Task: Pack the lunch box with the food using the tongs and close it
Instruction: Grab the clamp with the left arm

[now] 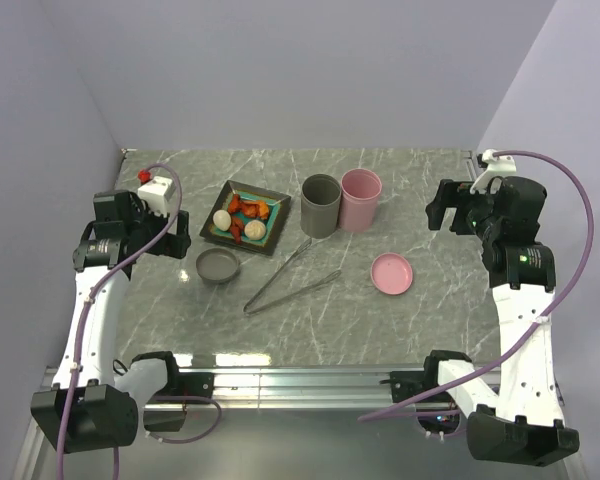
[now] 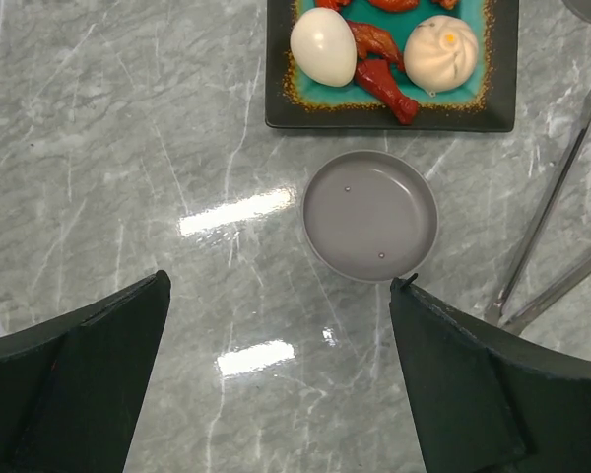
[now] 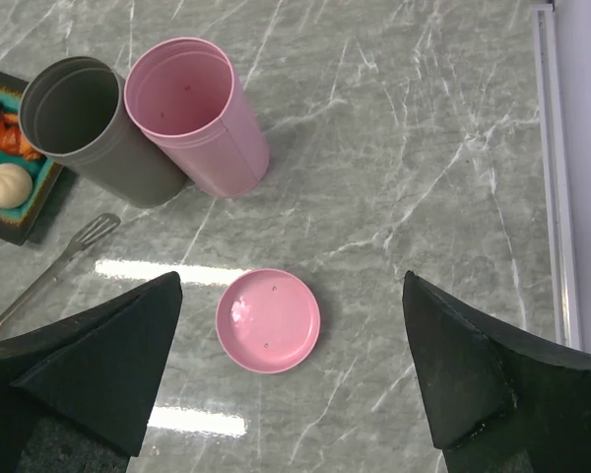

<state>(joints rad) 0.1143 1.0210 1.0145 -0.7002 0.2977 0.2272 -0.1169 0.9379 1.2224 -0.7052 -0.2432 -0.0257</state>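
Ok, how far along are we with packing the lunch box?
Nothing looks done yet: the food is all on the square plate, and the grey container and pink container stand open, apparently empty, with the grey lid and pink lid on the table. Nothing is in hand: the tongs lie loose and both arms' jaws are open. Left: take tongs, transfer food, fit lids.

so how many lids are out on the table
2: a grey lid on the near side of the plate, left of the tongs; a pink lid right of the tongs, nearer than the pink cup. None seems hidden.
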